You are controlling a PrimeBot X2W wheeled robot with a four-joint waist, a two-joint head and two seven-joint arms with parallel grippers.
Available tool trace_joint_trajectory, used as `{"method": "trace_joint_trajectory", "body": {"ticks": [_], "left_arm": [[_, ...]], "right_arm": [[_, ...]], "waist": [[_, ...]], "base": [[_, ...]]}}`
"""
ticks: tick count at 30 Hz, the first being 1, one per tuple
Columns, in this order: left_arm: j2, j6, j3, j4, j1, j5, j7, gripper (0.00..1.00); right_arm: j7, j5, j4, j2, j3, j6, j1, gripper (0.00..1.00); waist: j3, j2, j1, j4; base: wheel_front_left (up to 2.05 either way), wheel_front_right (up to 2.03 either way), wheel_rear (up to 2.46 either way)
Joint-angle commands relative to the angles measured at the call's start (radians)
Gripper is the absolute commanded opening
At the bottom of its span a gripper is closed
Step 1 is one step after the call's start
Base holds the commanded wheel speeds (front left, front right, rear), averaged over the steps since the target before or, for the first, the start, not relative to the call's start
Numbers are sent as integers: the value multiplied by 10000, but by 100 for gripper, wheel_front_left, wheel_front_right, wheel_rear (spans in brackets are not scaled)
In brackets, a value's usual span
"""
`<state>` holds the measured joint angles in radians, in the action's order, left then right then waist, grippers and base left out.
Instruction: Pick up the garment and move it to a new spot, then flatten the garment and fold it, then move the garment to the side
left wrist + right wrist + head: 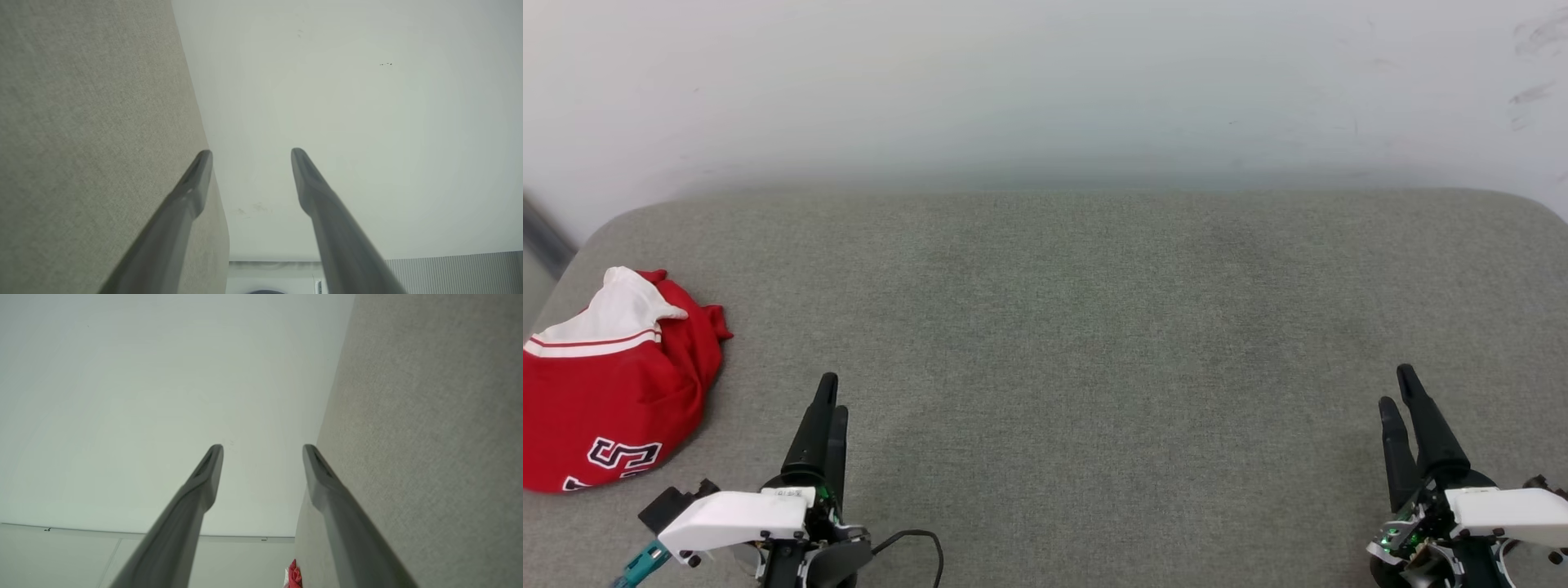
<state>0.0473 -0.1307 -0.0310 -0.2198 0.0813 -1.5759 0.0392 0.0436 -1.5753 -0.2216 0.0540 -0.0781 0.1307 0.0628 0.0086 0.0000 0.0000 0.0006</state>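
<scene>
The garment (613, 384) lies crumpled at the left edge of the grey fabric surface (1094, 327): red cloth, a white sleeve with red stripe on top, black-white lettering at its lower edge. A small red bit of the garment (293, 575) shows in the right wrist view. My left gripper (832, 394) is held above the surface at the lower left, just right of the garment and apart from it; its fingers (196, 179) stand spread with nothing between them. My right gripper (1400, 387) is at the lower right, far from the garment, open and empty, fingers (208, 469) apart.
A pale wall (1045, 82) rises behind the grey surface. The surface's rounded far corners lie at the back left and back right. A black cable (915, 539) loops beside my left wrist.
</scene>
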Motion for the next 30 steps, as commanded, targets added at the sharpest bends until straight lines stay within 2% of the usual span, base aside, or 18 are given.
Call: {"method": "trace_joint_trajectory", "body": {"ticks": [1, 11, 20, 30], "left_arm": [[22, -5, 126, 267, 299, 254, -113, 100], [25, -5, 308, 517, 353, 2353, -536, 100], [27, 7, 462, 791, 292, 4520, -874, 100], [29, 267, 602, 889, 163, 7095, -1219, 100]], "right_arm": [[-119, 182, 266, 116, 97, 0, 154, 100], [-586, 1756, 491, 387, 483, 0, 153, 100], [-926, 4127, 736, 366, 449, 0, 58, 100], [-1246, 7207, 1101, 311, 438, 0, -69, 100]], "waist": [[4, 0, 0, 1], [12, 0, 0, 21], [5, 0, 0, 47], [-10, 0, 0, 80]], "base": [[0, 0, 0], [0, 0, 0], [0, 0, 0], [0, 0, 0]]}}
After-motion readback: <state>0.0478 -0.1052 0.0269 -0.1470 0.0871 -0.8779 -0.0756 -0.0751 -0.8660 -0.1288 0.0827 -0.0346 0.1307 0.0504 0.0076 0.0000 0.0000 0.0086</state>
